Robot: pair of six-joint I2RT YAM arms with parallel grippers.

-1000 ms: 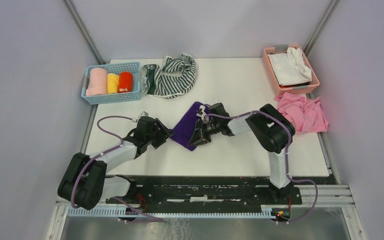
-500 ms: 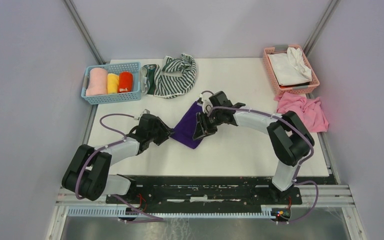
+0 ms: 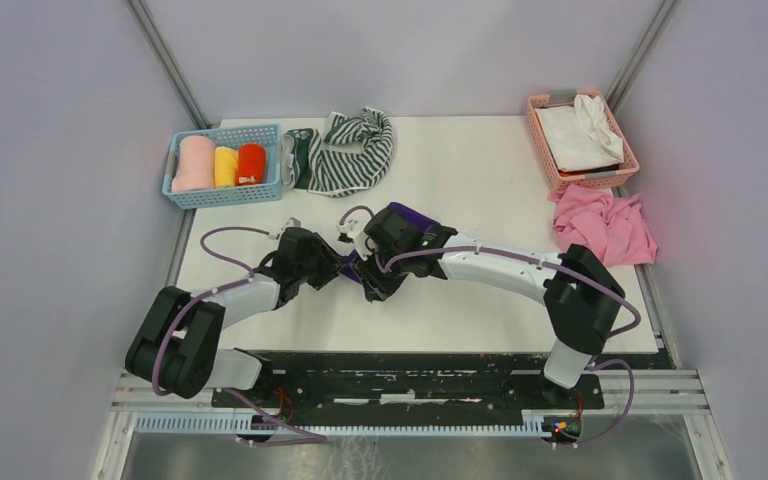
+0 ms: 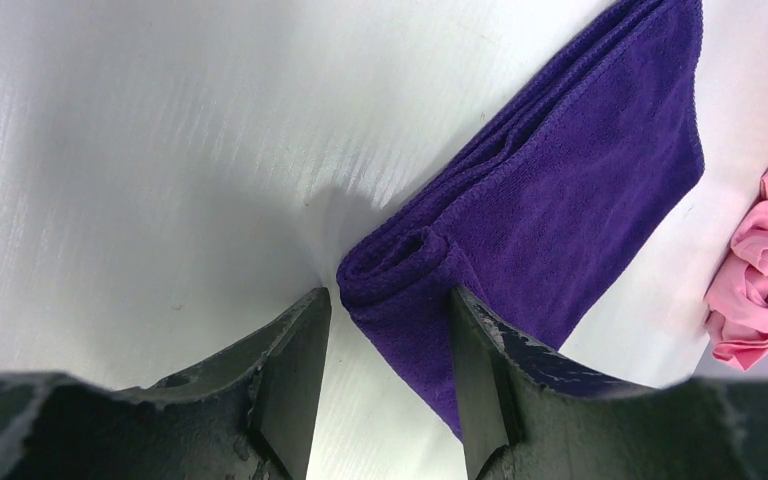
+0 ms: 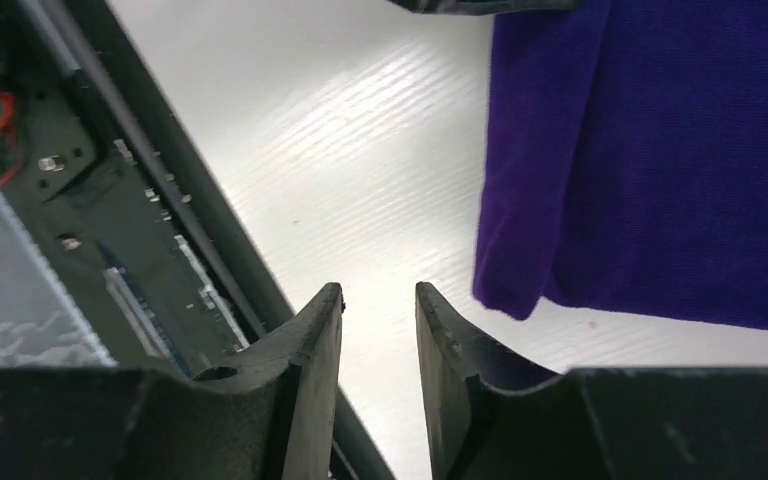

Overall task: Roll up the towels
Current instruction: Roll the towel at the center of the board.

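While left arm [image 3: 245,293] and right arm [image 3: 500,262] are being stretched low, jaws parted, the purple cloth's [image 4: 580,200] rolled end is being straddled by the left jaws.

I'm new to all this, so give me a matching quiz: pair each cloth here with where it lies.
Things:
1. small deep-purple cloth
2. dark-green-and-white striped towel
3. crumpled pink cloth
4. white cloth

Places:
A. inside the pink plastic basket
B. heaped beside the blue plastic basket
C. middle of the white table, one end partly rolled
D. loose on the table, just outside the pink basket

Pairs: 1-C, 2-B, 3-D, 4-A
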